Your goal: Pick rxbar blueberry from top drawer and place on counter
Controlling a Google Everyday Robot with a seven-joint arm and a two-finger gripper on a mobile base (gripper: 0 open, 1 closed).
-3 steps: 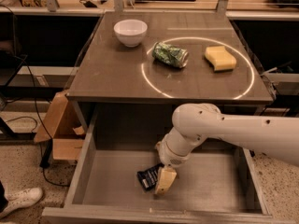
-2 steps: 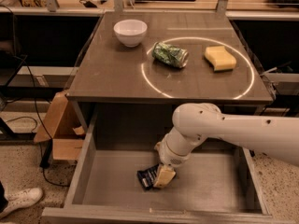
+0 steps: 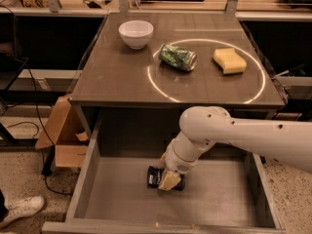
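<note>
covering part of the rxbar blueberry (image 3: 155, 176) in the top drawer (image 3: 122, 201), end effector (image 3: 168, 180), grip unclear; ring-lit counter (image 3: 117, 77), speckled floor (image 3: 22, 177)

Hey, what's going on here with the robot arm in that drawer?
The robot's gripper is down inside the open top drawer, right on the rxbar blueberry, which appears to lie on the drawer floor, not yet lifted. On the counter above sit a white bowl, a crushed green can and a yellow sponge.
</note>
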